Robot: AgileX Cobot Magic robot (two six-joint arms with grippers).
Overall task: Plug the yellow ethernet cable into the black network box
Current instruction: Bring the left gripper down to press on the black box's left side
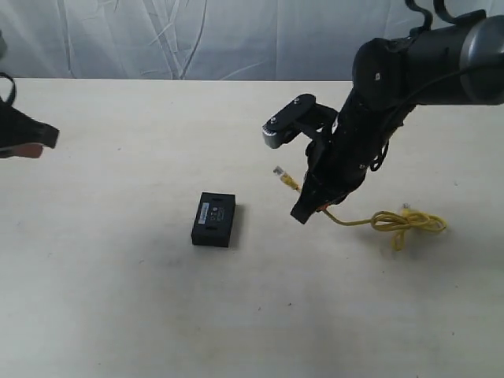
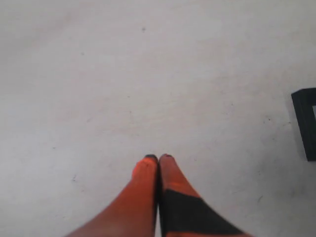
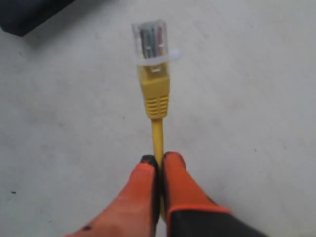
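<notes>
While my right jaws are clamped on the yellow cable [image 3: 157,98] a little behind its clear plug [image 3: 149,40], I see that plug held up off the tabletop [image 1: 118,299]; in the exterior view it points up and to the left, near the black box [image 1: 214,219] but apart, with bare tabletop between them; the rest of the cable trails off to the right into a loose knotted coil [image 1: 405,223] lying on the tabletop; the box lies flat, white label up; my left jaws are closed on nothing, tips together, at the far left edge, well apart from the box.
</notes>
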